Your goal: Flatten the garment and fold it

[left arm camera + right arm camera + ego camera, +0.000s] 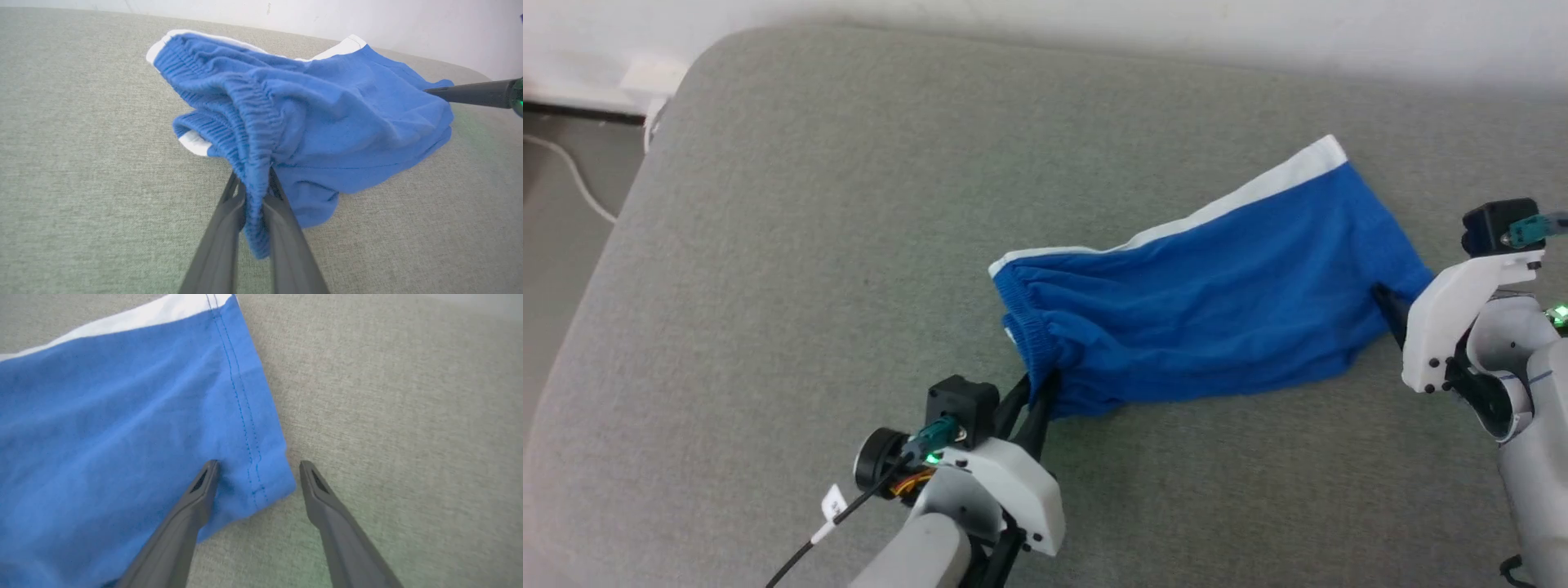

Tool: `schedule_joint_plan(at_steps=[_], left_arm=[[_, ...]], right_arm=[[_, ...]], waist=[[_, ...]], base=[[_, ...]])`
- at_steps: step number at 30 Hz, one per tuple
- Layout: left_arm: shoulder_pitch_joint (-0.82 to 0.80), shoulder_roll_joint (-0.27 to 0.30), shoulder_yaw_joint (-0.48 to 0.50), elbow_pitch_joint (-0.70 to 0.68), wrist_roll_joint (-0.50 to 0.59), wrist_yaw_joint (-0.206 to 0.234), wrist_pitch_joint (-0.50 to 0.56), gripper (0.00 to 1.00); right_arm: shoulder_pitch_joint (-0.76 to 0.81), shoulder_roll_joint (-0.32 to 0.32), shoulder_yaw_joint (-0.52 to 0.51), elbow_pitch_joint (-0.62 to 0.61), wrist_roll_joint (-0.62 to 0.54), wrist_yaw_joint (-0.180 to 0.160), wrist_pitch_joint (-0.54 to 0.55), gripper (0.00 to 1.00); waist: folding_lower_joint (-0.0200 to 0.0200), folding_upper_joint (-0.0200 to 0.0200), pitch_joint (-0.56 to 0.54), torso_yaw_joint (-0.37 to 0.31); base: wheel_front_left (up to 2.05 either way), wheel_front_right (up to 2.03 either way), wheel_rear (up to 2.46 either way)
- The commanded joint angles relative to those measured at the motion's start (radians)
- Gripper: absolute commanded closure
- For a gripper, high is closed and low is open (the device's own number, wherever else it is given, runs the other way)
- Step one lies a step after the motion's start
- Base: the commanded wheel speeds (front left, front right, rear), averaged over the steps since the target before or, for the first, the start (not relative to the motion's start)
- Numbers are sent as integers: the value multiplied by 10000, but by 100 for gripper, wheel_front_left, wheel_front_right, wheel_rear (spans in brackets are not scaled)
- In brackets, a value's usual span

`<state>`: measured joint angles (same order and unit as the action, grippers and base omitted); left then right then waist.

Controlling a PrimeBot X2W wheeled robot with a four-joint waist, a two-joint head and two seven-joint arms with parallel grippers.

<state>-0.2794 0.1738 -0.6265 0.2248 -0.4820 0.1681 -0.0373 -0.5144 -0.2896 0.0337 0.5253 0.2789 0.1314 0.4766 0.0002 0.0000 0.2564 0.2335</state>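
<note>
Garment [1209, 302]: lies on grey cushion [809, 245], long axis from waistband [1033, 318] to leg hem [245, 416].
Left gripper [1039, 392]: clamped on the garment's waistband.
Right gripper [258, 463]: fingers wide apart, empty, astride the garment's leg hem, opposite end.

Garment [1209, 302] on cushion [809, 245], ctr-right.
</note>
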Motion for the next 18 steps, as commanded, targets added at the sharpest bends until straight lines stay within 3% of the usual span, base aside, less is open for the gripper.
schedule_joint_plan(at_steps=[1,10,11,12,18], left_arm=[[-169,-64,-45,-22,76,-47,-86,100],[-443,-274,-170,203,57,-59,-110,100],[-450,-259,-162,243,48,-52,-108,100],[-454,-249,-149,276,33,-44,-111,100],[-403,-97,-111,450,-31,-21,-67,100]], right_arm=[[-204,-23,44,178,-90,-7,30,0],[-621,-349,1256,1467,-4,-7,295,0],[-632,-376,1369,1543,64,-7,272,61],[-648,-397,1453,1612,146,-7,232,100],[-718,-440,1419,1923,735,-7,-468,100]], waist=[[-2,0,358,388],[-2,0,584,540],[-2,0,578,527],[-2,0,566,509],[-2,0,295,307]], base=[[0,0,0],[0,0,0],[0,0,0],[0,0,0],[0,0,0]])
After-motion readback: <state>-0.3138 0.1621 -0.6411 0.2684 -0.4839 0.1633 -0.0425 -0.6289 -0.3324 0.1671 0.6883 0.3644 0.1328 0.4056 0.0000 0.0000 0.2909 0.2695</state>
